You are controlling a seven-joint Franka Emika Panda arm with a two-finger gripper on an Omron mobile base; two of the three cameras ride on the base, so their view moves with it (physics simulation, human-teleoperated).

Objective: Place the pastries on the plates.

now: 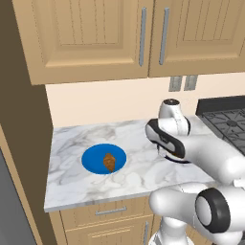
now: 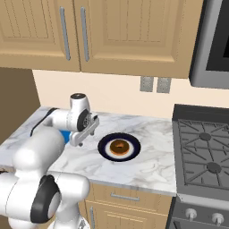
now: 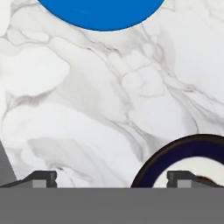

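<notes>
The croissant-like pastry (image 1: 109, 162) lies on the bright blue plate (image 1: 93, 160) at the left of the marble counter. The glazed ring doughnut (image 2: 119, 146) sits in the middle of the dark navy plate (image 2: 103, 150). My gripper (image 2: 80, 141) hangs over the counter between the two plates, tilted down. In the hand view the gripper (image 3: 113, 178) is open, its fingertips (image 3: 43, 177) far apart with bare marble between them. There the blue plate (image 3: 100, 13) is at the top and the navy plate's rim (image 3: 153, 164) at the lower right.
A black gas stove (image 2: 205, 152) adjoins the counter on the right, with a microwave (image 2: 214, 40) above it. Wooden wall cabinets (image 1: 91, 38) hang overhead. A tall dark panel (image 1: 24, 143) bounds the counter's left end, and drawers (image 1: 110, 210) run below its front edge.
</notes>
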